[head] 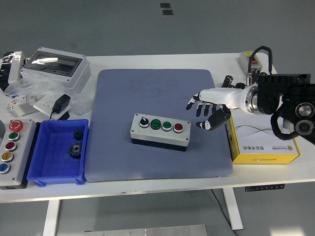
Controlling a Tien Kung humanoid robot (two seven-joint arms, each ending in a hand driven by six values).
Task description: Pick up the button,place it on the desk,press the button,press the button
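A grey button box (160, 131) with a black selector knob, two green buttons and a red button lies on the blue-grey mat (157, 93) in the middle of the table. My right hand (204, 110) comes in from the right and hovers over the mat a little to the right of the box, apart from it. Its fingers are spread and point down and left, holding nothing. My left arm is out of view.
A blue bin (55, 164) with two gears sits at the left front, beside a larger button panel (12, 150). A grey enclosure (56, 66) and a black adapter (61, 104) are at the back left. A yellow box (263, 142) lies under my right forearm. Black cylinders (229, 83) stand at the back right.
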